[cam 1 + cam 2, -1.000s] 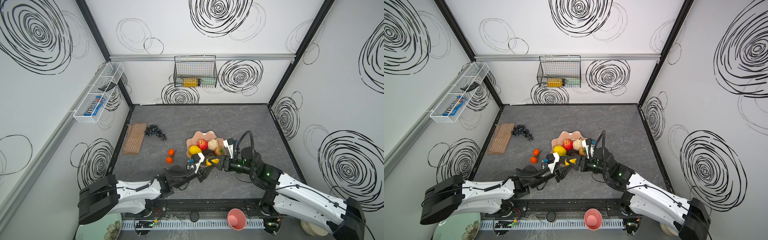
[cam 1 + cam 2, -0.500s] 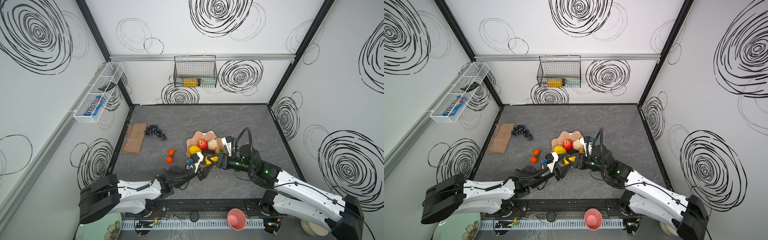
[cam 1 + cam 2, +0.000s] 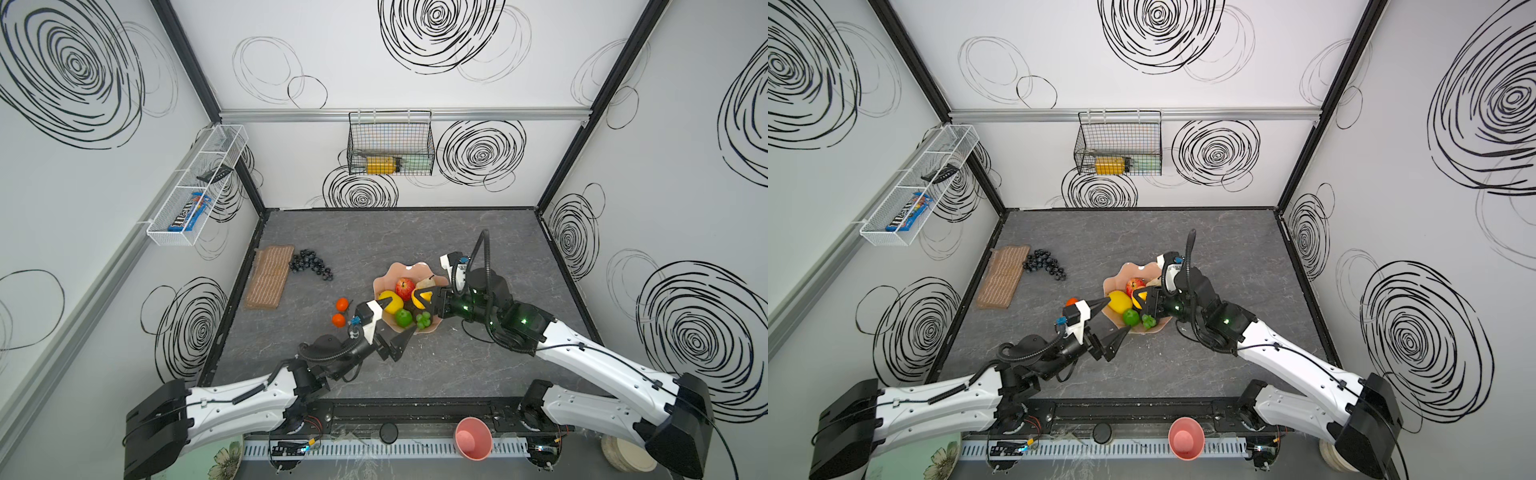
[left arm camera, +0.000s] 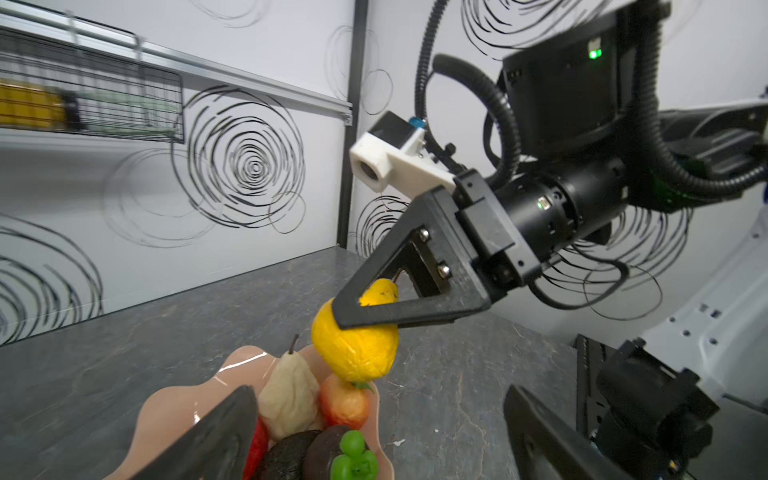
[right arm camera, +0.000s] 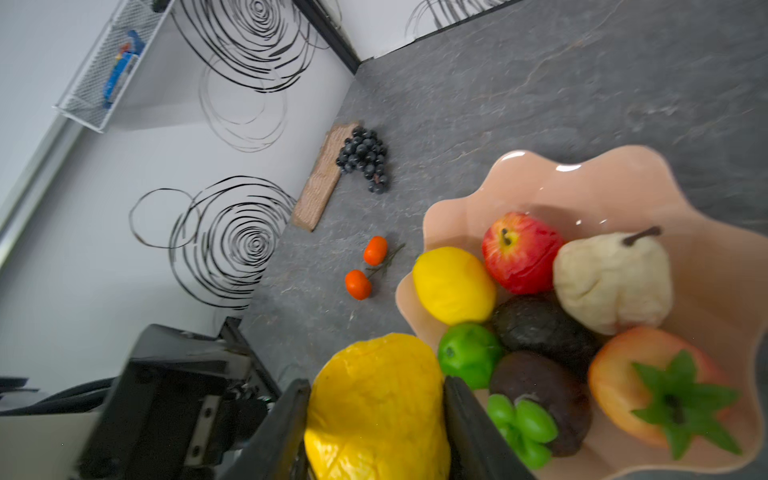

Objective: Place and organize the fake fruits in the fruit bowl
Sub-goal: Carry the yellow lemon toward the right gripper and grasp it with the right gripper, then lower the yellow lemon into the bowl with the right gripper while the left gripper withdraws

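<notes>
Right wrist view: right end effector (image 5: 374, 384) clamped on a lemon (image 5: 376, 415) above the fruit bowl (image 5: 582, 166).

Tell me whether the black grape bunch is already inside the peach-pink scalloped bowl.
No, the black grape bunch lies on the grey tabletop beside the brown woven mat, apart from the peach-pink scalloped bowl.

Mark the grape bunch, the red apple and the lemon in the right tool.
grape bunch (image 3: 310, 265): a top view, cluster's middle.
red apple (image 5: 521, 255): right wrist view, red cheek.
held lemon (image 4: 357, 353): left wrist view, lower half.
</notes>
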`<move>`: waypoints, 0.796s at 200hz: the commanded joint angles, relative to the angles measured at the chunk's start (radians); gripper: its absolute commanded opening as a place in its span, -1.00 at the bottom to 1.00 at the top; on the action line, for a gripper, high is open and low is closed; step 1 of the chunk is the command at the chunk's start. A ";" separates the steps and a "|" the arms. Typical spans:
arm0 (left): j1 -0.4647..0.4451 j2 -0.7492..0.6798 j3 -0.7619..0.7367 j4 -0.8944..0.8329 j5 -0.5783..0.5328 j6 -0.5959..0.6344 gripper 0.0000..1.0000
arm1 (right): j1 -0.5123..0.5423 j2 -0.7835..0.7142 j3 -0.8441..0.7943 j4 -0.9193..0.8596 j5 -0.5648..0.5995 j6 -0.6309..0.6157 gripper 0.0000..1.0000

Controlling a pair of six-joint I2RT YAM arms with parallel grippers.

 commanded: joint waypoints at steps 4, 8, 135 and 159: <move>0.081 -0.174 -0.040 -0.170 -0.096 -0.088 0.92 | -0.048 0.074 0.061 -0.046 0.058 -0.130 -0.09; 0.098 -0.202 -0.047 -0.186 -0.108 -0.100 0.92 | -0.053 0.091 0.069 -0.046 0.063 -0.139 -0.09; 0.230 -0.382 -0.117 -0.303 -0.226 -0.209 0.92 | -0.045 0.678 0.497 -0.159 0.273 -0.388 -0.11; 0.229 -0.378 -0.115 -0.302 -0.223 -0.213 0.93 | -0.045 0.793 0.649 -0.301 0.323 -0.375 -0.11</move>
